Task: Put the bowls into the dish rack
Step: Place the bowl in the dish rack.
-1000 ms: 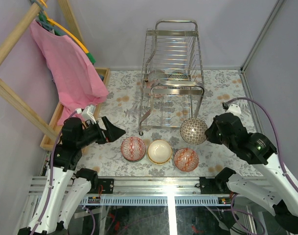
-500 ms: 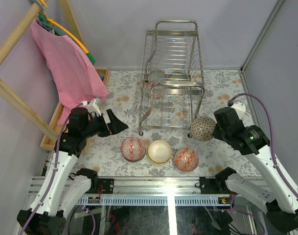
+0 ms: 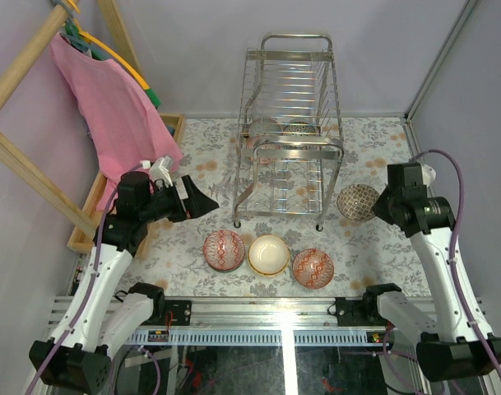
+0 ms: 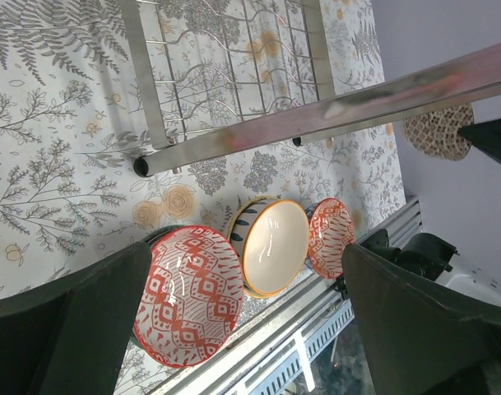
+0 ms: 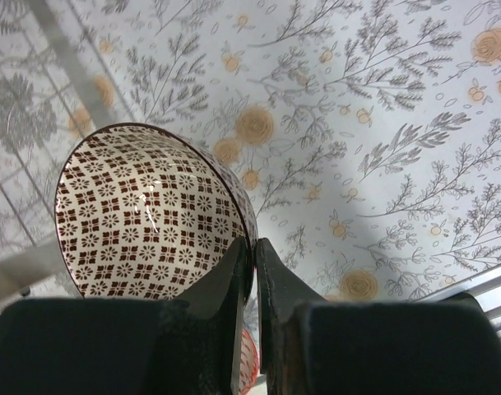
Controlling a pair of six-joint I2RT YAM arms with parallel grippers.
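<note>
The flowered table (image 3: 382, 247) carries the dish rack (image 3: 289, 123) at its far middle. The right pincer (image 3: 378, 203) is nearly closed, pinching the rim of the brown-patterned bowl (image 3: 356, 202), and holds it just off the rack's right side. The step calls for bringing it in from the right, beneath the top wires, and setting it on the lower shelf before letting go. The left pincer (image 3: 199, 202) gapes wide, holding nothing, near three bowls (image 3: 268, 254) by the near edge.

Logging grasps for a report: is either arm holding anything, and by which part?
The right arm's fingers pinch the brown-checked bowl by its rim. The left arm's fingers are open, holding nothing.
</note>
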